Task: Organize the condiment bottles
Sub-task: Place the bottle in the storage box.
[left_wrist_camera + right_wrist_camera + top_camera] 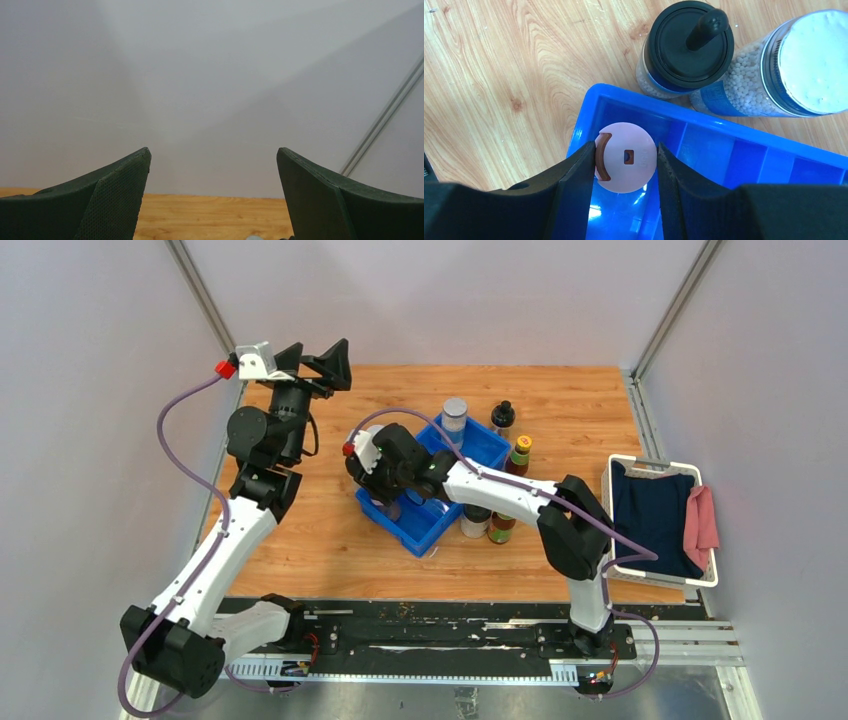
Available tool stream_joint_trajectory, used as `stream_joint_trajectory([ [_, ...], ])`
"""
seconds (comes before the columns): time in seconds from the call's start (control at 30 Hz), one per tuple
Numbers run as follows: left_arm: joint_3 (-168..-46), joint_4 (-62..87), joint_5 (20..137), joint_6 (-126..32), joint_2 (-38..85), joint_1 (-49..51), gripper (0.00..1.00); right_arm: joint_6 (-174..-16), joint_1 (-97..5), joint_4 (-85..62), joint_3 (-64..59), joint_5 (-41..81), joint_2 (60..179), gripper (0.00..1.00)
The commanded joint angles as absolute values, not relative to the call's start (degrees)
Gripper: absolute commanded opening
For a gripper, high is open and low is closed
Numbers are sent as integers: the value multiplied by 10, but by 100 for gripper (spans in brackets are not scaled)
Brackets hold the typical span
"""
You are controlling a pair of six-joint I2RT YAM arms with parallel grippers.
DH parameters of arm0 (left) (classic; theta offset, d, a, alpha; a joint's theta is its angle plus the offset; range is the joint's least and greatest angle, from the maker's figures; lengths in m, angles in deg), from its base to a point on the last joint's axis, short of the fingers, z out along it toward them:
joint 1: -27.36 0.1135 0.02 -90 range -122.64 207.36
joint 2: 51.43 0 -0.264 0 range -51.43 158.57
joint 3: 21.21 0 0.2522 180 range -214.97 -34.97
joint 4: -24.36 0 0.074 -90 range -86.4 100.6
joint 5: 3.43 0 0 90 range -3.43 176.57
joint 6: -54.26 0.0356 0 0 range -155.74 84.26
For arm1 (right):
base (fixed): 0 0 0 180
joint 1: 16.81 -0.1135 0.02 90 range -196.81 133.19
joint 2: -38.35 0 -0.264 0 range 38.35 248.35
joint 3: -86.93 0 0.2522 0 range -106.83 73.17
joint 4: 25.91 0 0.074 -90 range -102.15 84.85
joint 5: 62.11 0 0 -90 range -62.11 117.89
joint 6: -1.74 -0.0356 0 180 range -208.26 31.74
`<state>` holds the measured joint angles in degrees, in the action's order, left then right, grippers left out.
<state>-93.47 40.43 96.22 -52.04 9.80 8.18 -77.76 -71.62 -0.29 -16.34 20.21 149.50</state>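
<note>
My right gripper (624,146) is shut on a clear jar with a pink lid (626,157), a finger on each side of the lid. The jar is in the end compartment of the blue divided tray (744,132). In the top view this gripper (391,496) is over the tray's left end (421,540). A black-lidded jar (687,45) and a grey-lidded jar of white beads (809,55) stand on the table just outside the tray. The top view also shows a dark bottle with a yellow-red cap (519,452) and two more bottles (489,525) to the right of the tray. My left gripper (315,362) is open, empty and raised at the back left.
A white basket (712,578) holding a navy cloth and a pink cloth stands at the right edge of the wooden table. The left wrist view shows only the grey wall and the far table edge between my open fingers (120,195).
</note>
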Motion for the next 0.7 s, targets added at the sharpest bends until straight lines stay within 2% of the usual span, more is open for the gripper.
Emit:
stream_joint_trajectory([
  [0.0, -949, 413, 956, -517, 105, 83, 99, -776, -709, -7, -143, 231, 1479, 0],
  [0.4, -955, 412, 964, -509, 112, 68, 99, -776, -703, 9, -123, 249, 1468, 0],
  [0.67, -956, 412, 967, -505, 112, 62, 99, -780, -702, 12, -117, 253, 1465, 38],
])
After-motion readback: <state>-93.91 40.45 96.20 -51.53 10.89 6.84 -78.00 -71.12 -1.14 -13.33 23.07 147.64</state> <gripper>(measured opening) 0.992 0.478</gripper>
